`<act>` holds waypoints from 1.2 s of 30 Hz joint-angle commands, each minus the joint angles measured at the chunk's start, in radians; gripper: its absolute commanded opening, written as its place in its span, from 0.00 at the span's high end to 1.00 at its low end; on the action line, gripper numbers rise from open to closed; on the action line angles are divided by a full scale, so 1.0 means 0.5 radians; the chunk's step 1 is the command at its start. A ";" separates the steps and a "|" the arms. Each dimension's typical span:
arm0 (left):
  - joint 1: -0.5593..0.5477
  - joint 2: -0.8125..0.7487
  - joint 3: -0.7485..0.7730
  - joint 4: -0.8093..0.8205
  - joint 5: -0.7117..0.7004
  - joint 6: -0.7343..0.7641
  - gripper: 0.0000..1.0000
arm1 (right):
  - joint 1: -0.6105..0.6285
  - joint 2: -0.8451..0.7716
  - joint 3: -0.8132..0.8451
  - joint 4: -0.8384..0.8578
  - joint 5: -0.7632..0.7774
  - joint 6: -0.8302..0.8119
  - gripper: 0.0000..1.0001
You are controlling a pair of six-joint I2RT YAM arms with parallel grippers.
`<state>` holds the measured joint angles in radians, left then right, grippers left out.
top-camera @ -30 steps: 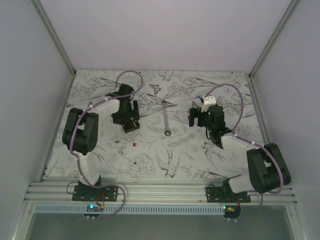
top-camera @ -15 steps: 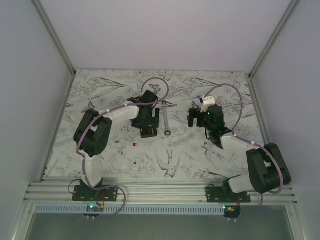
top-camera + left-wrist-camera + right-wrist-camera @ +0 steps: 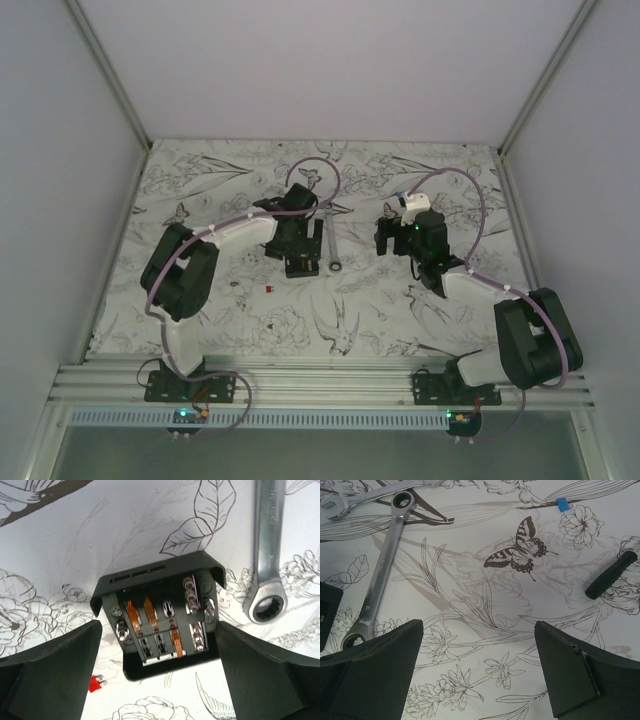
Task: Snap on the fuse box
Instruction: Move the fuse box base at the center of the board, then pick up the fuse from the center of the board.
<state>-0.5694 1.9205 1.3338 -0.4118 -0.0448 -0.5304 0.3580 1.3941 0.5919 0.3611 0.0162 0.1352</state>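
Nearest the front edge of the worktop (image 3: 200,200) lay a loose red fuse (image 3: 96,682), a little left of centre, and a short black stick (image 3: 611,575) over toward the right side. Just beyond the red fuse, around the middle of the worktop, sat the fuse box (image 3: 165,630). Its rows of orange fuses were bare, and what looked like its cover (image 3: 145,577) was tipped up at the far side, so it was not yet snapped down. The left hand (image 3: 300,262) hung right over the box with its fingers (image 3: 50,675) spread wide, one on either side and clamped on nothing, just letting go of the box after moving it to the right. Just right of the box lay a silver wrench (image 3: 267,555), pointing toward the back edge. Further right, the right hand (image 3: 479,630) hovered over bare worktop, fingers apart and empty, seemingly parked clear of the work.
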 commanded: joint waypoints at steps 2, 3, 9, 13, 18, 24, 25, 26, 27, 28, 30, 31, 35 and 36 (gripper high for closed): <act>-0.006 -0.263 -0.134 0.012 0.025 -0.002 0.00 | 0.024 -0.030 0.060 -0.012 -0.018 -0.037 0.00; -0.004 -0.321 -0.175 0.020 0.011 -0.010 0.00 | 0.023 -0.033 0.062 -0.015 -0.018 -0.041 0.00; 0.023 -0.647 -0.492 0.029 -0.037 -0.075 0.02 | 0.026 -0.016 0.074 -0.029 -0.026 -0.049 0.00; 0.065 -0.830 -0.744 0.039 -0.095 -0.147 0.10 | 0.026 0.003 0.082 -0.033 -0.031 -0.045 0.00; 0.074 -0.867 -0.886 0.040 -0.262 -0.181 0.15 | 0.030 0.015 0.089 -0.031 -0.043 -0.041 0.00; 0.085 -0.716 -0.845 0.066 -0.446 -0.183 0.19 | 0.030 0.025 0.093 -0.029 -0.054 -0.032 0.00; 0.091 -0.694 -0.836 0.079 -0.474 -0.187 0.20 | 0.029 0.025 0.093 -0.026 -0.055 -0.032 0.00; 0.097 -0.668 -0.827 0.092 -0.502 -0.187 0.22 | 0.029 0.027 0.093 -0.027 -0.056 -0.033 0.01; 0.101 -0.645 -0.815 0.102 -0.536 -0.190 0.23 | 0.029 0.030 0.093 -0.027 -0.058 -0.033 0.00; 0.108 -0.617 -0.801 0.110 -0.548 -0.190 0.23 | 0.030 0.033 0.095 -0.027 -0.060 -0.033 0.00; 0.117 -0.566 -0.781 0.125 -0.554 -0.186 0.24 | 0.030 0.034 0.096 -0.028 -0.064 -0.033 0.00; 0.119 -0.550 -0.774 0.131 -0.557 -0.190 0.24 | 0.030 0.033 0.096 -0.028 -0.063 -0.031 0.00; 0.117 -0.537 -0.787 0.137 -0.506 -0.182 0.25 | 0.029 0.031 0.096 -0.028 -0.066 -0.033 0.01; 0.117 -0.545 -0.807 0.136 -0.484 -0.186 0.26 | 0.030 0.031 0.096 -0.031 -0.064 -0.033 0.00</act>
<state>-0.5148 1.6432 0.9314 -0.3340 -0.2821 -0.6136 0.3637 1.4071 0.6064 0.3466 -0.0051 0.1196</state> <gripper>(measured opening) 0.751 0.995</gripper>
